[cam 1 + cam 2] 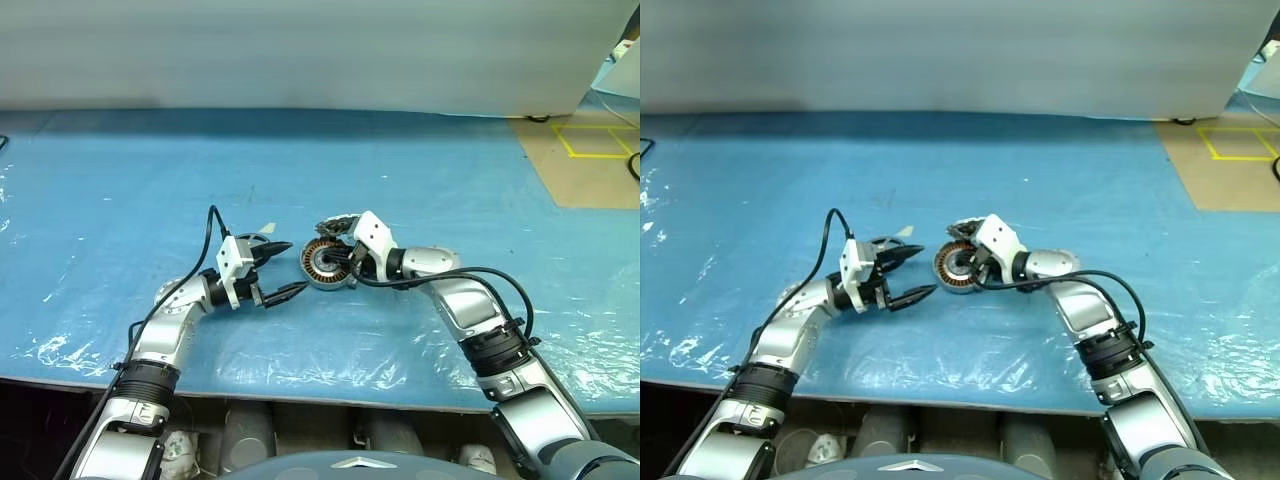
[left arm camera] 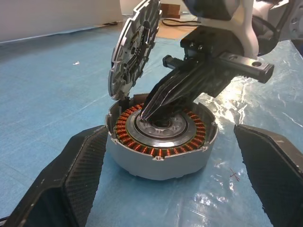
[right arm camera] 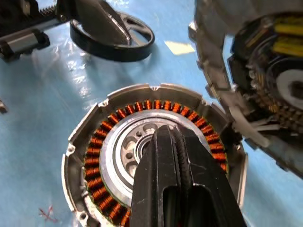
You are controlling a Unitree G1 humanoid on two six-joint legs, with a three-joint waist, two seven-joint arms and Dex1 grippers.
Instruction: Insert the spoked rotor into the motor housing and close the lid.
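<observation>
Motor housing (image 2: 161, 142): round grey shell on the blue plastic sheet (image 1: 400, 180), near the sheet's middle, open side up. Inside: a ring of copper windings (image 3: 102, 156) around a silver centre disc (image 3: 120, 151) with small holes and a middle bore.

Hinged or leaning part: a round metal plate (image 2: 132, 47) with slotted, spoked detail stands nearly upright at the housing's far rim, at about 11 o'clock of the housing in the left wrist view. Whether it is joined to the rim cannot be told. In the right wrist view it sits close at 2 o'clock of the housing, showing yellow and dark inner parts.

Right gripper (image 2: 154, 106): black fingers pressed together, nothing between them, tips down over the silver centre of the housing. Whether the tips touch the disc cannot be told.

Left gripper (image 1: 285, 268): fingers spread wide and empty, level, at 9 o'clock of the housing in the head view, just beside it and apart from it. Its two fingers (image 2: 71, 175) frame the housing on either side in its own wrist view.

Other items: a black spoked ring (image 3: 118, 35) lies flat on the sheet beyond the left gripper, at 11 o'clock of the housing in the right wrist view. A small pale scrap (image 3: 179, 47) lies near it.

Surroundings: brown floor with yellow tape lines (image 1: 590, 140) at 2 o'clock of the sheet.
</observation>
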